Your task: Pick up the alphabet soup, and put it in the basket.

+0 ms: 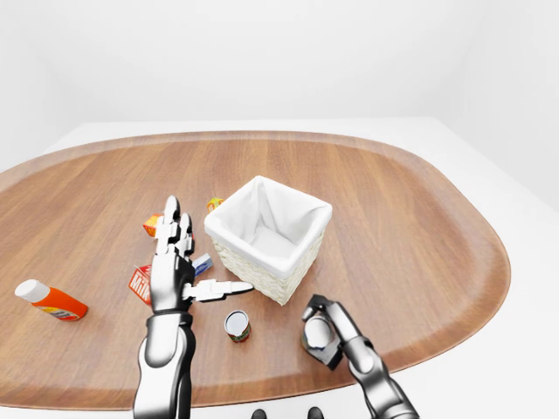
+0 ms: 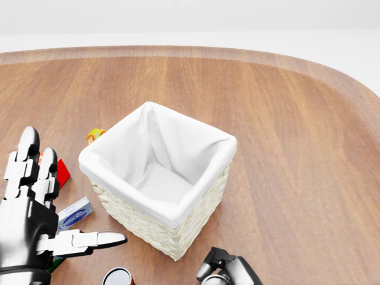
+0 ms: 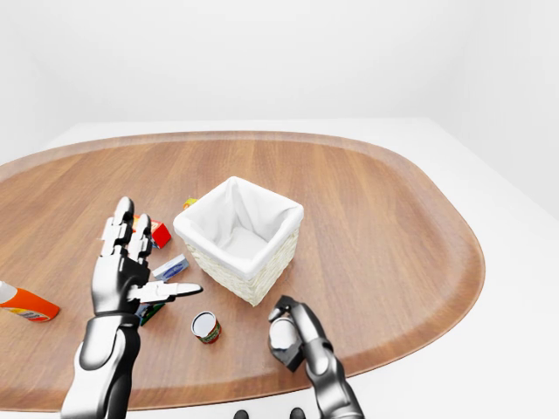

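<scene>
Alphabet soup can (image 1: 318,332), seen chiefly by its pale, silvery round top, sits upright at the lower edge of the wooden counter (image 1: 419,218), below and right of the basket (image 1: 271,234) in the left-eye view; its label cannot be read. Right hand (image 1: 325,333) has its dark fingers (image 3: 300,325) clamped round the can, which appears enclosed on both sides. Whether the can rests on the counter or is lifted clear cannot be told. Left hand (image 1: 175,271) is held upright with fingers close together and thumb pointing toward the basket, grasping nothing. Basket is woven, square, lined with white cloth, and stands near the middle of the counter. A second can (image 1: 237,326) with a red-rimmed top lies between the two hands. A small blue-and-white box (image 2: 75,214) lies just beside the basket's left wall. An orange bottle (image 1: 49,299) with a white cap lies well apart at the left.
</scene>
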### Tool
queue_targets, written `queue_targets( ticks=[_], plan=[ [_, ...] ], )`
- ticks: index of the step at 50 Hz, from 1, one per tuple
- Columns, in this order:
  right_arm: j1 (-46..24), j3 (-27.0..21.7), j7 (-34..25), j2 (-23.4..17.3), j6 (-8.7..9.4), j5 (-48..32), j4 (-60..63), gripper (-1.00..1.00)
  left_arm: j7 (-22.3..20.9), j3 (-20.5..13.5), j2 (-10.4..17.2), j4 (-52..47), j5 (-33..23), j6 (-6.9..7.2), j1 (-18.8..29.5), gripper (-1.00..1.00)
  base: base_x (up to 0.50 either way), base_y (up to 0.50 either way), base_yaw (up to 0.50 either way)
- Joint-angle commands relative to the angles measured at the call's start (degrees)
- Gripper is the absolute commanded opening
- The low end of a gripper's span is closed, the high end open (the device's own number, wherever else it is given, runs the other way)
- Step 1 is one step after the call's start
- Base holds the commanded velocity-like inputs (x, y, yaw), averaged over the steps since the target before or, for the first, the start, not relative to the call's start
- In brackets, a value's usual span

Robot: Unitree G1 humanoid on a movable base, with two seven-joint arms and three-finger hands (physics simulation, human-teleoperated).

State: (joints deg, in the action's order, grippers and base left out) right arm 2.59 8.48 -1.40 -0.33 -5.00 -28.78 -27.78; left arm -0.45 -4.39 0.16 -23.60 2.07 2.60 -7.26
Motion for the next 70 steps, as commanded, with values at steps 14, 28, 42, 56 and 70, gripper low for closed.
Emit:
queue_targets(
  ticks=[14, 28, 42, 56, 70],
  plan=[
    [1.6, -3.5, -0.4, -1.1, 0.0, 3.7, 15.7, -1.0, 0.1, -0.1, 0.0, -0.7, 0.1, 0.57, 0.0, 1.0, 0.0, 0.0, 0.0],
    [2.7, -4.6, 0.6, -1.0, 0.0, 6.1, 23.8, -1.0, 0.0, -0.1, 0.0, 0.3, 0.0, -0.15, 0.2, 1.0, 0.0, 0.0, 0.0],
    [3.3, -5.8, 0.7, -0.8, 0.0, 9.4, 31.8, -1.0, 0.0, 0.0, 0.0, 0.0, -0.1, 0.01, 0.1, 1.0, 0.0, 0.0, 0.0],
    [3.5, -6.8, 1.9, -0.5, 0.0, 11.8, 37.2, -1.0, 0.1, 0.2, -0.1, -0.4, -0.1, 0.28, -0.1, 1.0, 0.0, 0.0, 0.0],
    [3.4, -6.9, 2.9, -0.3, 0.0, 13.2, 39.9, -1.0, 0.2, 0.3, -0.1, 0.0, -0.3, 0.06, 0.0, 1.0, 0.0, 0.0, 0.0]
  ],
)
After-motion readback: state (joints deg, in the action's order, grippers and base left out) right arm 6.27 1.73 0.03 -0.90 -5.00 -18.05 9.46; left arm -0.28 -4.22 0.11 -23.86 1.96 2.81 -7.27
